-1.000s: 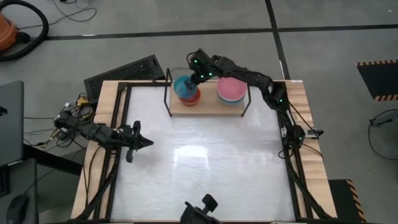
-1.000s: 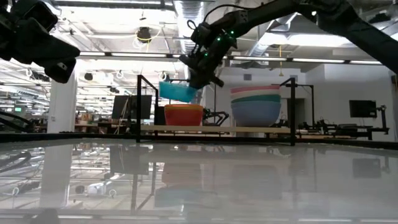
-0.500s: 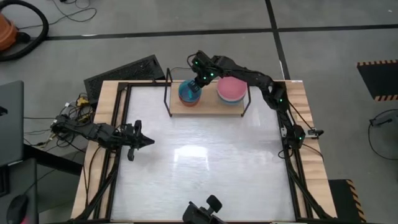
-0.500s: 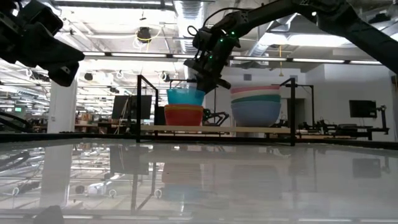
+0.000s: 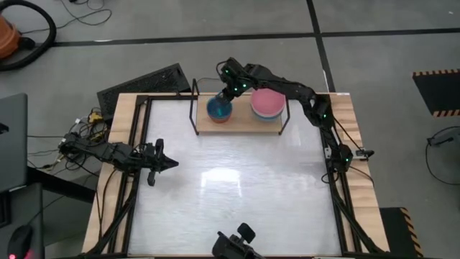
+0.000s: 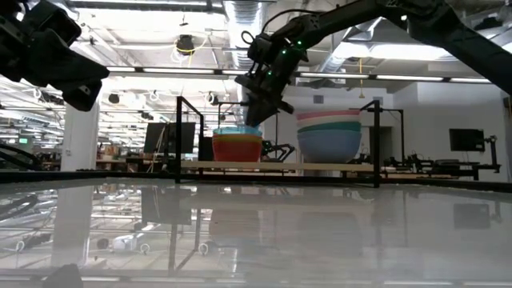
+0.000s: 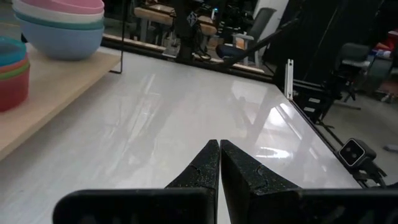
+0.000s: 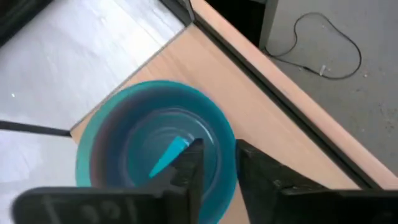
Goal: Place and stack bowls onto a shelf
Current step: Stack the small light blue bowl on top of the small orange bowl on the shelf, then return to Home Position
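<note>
The shelf (image 5: 244, 124) stands at the table's far edge. On its left end sits a stack of small bowls with the cyan bowl (image 5: 219, 108) on top, nested down into the orange one (image 6: 237, 149). My right gripper (image 5: 228, 93) hovers just over the cyan bowl's (image 8: 155, 155) rim. Its fingers (image 8: 189, 168) are apart, one inside the rim and one outside. On the shelf's right end sits the stack of larger bowls (image 5: 267, 103), pink on top. My left gripper (image 5: 169, 164) is shut and empty over the table's left side.
Black wire uprights (image 6: 178, 136) rise at both ends of the shelf. The white tabletop (image 5: 230, 194) spreads in front of the shelf. A dark mat (image 5: 144, 83) lies beyond the table's far left corner.
The cyan bowl came tilted over the small stack, levelled, then dropped down into it. My right gripper stays just above it. The left arm barely moved.
</note>
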You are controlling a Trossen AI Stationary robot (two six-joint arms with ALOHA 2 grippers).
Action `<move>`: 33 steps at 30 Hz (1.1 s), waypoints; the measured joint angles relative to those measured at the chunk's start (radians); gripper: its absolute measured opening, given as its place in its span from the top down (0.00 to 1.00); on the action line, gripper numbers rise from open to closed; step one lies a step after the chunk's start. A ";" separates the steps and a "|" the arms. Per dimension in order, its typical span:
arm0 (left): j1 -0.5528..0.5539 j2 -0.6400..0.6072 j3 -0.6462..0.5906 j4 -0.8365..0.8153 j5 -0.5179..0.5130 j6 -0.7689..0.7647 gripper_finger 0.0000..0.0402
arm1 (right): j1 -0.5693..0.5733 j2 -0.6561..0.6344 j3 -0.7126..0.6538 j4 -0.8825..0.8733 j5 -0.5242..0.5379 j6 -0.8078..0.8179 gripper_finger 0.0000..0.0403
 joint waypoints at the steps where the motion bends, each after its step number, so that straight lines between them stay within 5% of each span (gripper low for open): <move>1: 0.000 0.000 0.000 0.000 0.000 0.003 1.00 | -0.003 -0.006 0.000 0.003 0.000 0.000 0.68; 9: 0.000 0.000 0.000 0.000 -0.001 0.020 1.00 | -0.006 -0.131 0.053 -0.095 -0.086 0.000 0.55; 13: 0.000 0.000 0.000 -0.001 0.000 0.019 1.00 | 0.037 -0.304 0.074 -0.238 -0.133 -0.062 0.56; 17: 0.000 0.000 0.000 -0.001 0.000 0.019 1.00 | 0.127 -0.487 0.073 -0.405 -0.067 -0.116 0.58; 24: 0.000 0.000 0.000 -0.001 0.002 0.019 1.00 | 0.480 -0.804 -0.070 -0.530 0.336 0.000 0.59; 29: 0.000 0.000 0.000 -0.002 0.008 0.019 1.00 | 0.804 -1.054 -0.516 -0.420 0.718 0.248 0.59; 33: 0.000 0.000 0.000 -0.002 0.008 0.019 1.00 | 0.961 -1.229 -0.895 -0.194 0.873 0.389 0.59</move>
